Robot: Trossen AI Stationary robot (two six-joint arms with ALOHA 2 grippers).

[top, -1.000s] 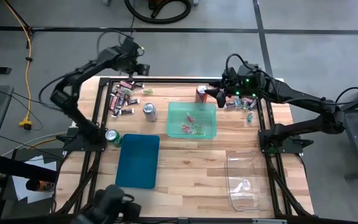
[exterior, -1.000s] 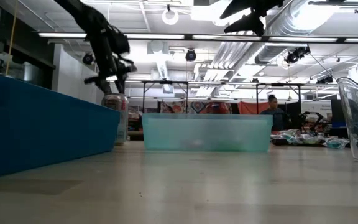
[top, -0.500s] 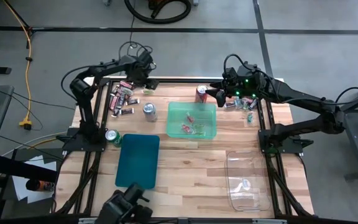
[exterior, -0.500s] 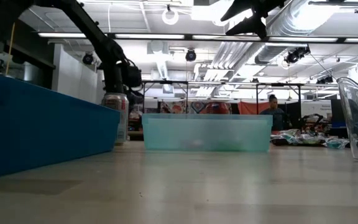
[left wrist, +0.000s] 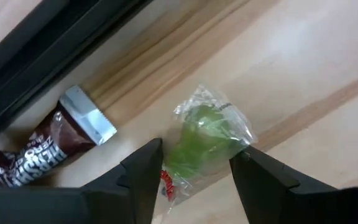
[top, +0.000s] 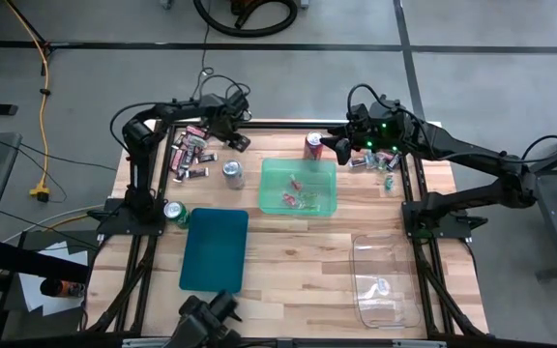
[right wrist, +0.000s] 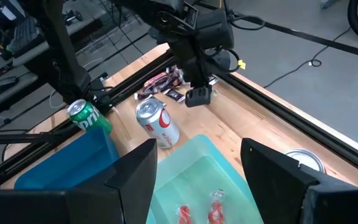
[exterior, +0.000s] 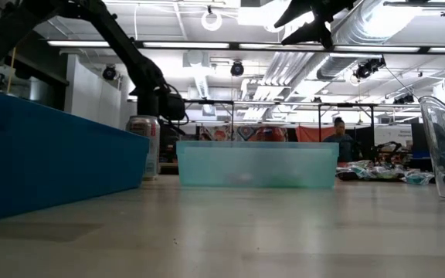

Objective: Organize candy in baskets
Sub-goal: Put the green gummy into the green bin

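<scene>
L gripper (top: 238,141) is down at the far-left part of the table (top: 298,261), fingers (left wrist: 143,171) spread w/ a green wrapped candy (left wrist: 205,137) lying between the tips on the wood; not pinched yet, wrapper looks just beside or touching both fingers, can't tell which. A dark brown mini bar (left wrist: 39,149) w/ a silver crimped end lies near it, by the black frame rail (left wrist: 55,43). In the high view that gripper sits just right of the candy pile (top: 190,153), a loose heap of pink/dark bars at the far-left corner. R gripper (top: 339,147) hangs in the air over the far edge of the light green basket (top: 299,187), fingers (right wrist: 135,177) spread wide, holding nothing. That basket sits mid-table toward the far side w/ a few red and mixed candies (top: 293,198) inside. Dark teal basket (top: 215,248) is nearer and left of it, no contents seen. Clear basket (top: 386,278) is at the near-right, no candy seen in it. More wrapped candy (top: 380,164) is scattered at the far-right, right of the green basket. Three soda cans stand upright: silver one (top: 232,172) just left of the green basket, red one (top: 313,146) at its far edge beside the R gripper, green one (top: 175,212) at the teal basket's far-left corner. Low view: a person (exterior: 338,137) in the room well beyond the table.
</scene>
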